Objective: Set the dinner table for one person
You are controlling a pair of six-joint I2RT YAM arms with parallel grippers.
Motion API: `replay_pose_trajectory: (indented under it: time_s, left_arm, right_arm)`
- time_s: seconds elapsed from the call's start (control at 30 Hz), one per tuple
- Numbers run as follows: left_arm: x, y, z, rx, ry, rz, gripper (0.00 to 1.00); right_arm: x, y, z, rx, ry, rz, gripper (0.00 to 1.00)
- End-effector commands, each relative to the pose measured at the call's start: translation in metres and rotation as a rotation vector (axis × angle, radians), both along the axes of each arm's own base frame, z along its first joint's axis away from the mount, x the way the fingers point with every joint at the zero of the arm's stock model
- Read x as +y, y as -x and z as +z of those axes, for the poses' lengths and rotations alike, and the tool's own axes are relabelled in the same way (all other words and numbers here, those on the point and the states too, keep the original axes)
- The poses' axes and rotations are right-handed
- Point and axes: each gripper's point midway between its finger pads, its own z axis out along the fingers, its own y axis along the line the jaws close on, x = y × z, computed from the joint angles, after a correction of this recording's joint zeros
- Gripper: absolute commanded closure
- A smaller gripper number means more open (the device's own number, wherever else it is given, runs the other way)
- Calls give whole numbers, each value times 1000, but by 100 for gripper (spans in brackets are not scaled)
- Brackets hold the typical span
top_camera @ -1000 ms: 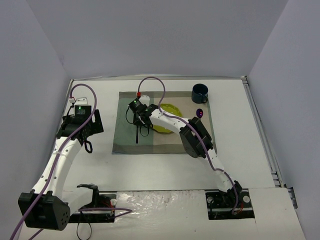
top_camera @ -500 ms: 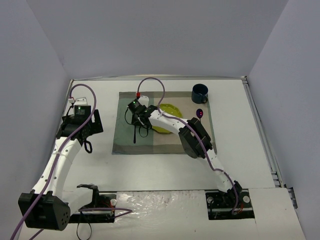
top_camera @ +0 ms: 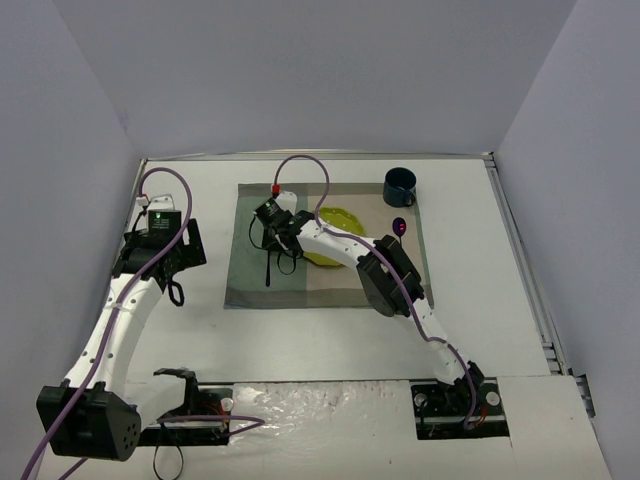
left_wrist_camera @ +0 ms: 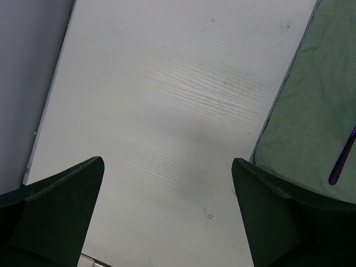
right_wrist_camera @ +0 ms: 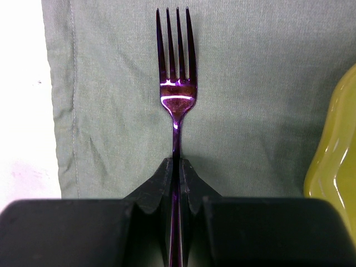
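My right gripper [top_camera: 277,246] [right_wrist_camera: 176,164] is shut on the handle of a purple fork [right_wrist_camera: 176,94] and holds it just over the green half of the cloth mat [top_camera: 250,285] [right_wrist_camera: 111,83]. The fork [top_camera: 269,270] lies left of the yellow-green plate [top_camera: 340,219], whose rim shows in the right wrist view [right_wrist_camera: 336,150]. My left gripper [top_camera: 177,292] [left_wrist_camera: 167,167] is open and empty over the white dinner table [top_camera: 320,340] [left_wrist_camera: 167,89], left of the mat's edge [left_wrist_camera: 311,122].
A dark blue mug [top_camera: 400,186] stands on the mat's far right corner. A purple spoon [top_camera: 400,227] lies on the beige half of the mat [top_camera: 345,292], right of the plate. The fork's end shows in the left wrist view [left_wrist_camera: 344,158].
My right gripper and the fork have shifted slightly to the left over the green half of the mat. The left arm has not moved.
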Motion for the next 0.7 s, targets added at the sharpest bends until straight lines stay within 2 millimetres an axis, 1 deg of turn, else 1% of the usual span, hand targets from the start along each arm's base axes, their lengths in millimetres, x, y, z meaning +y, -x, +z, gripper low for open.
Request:
replay_pose_trajectory:
  time_s: [0.0, 0.1, 0.27, 0.37, 0.47, 0.53, 0.67]
  left_arm:
    - [3, -7, 15, -64, 5, 16, 3]
    - [2, -7, 15, -64, 5, 16, 3]
    - [3, -7, 14, -63, 6, 17, 3]
    - [3, -7, 14, -60, 4, 18, 3]
    - [3, -7, 14, -61, 4, 17, 3]
    - [3, -7, 14, -64, 7, 15, 3]
    - [1, -9, 14, -67, 15, 7, 3]
  right_arm:
    - [21, -2, 13, -26, -67, 3, 91]
    - [22, -2, 14, -29, -73, 3, 82]
    - [22, -2, 18, -33, -81, 5, 76]
    - [18, -4, 29, -60, -72, 0, 72]
    - [10, -6, 49, -106, -54, 6, 66]
    - [2, -9, 75, -159, -47, -6, 59]
    - [-18, -9, 114, -241, -16, -6, 48]
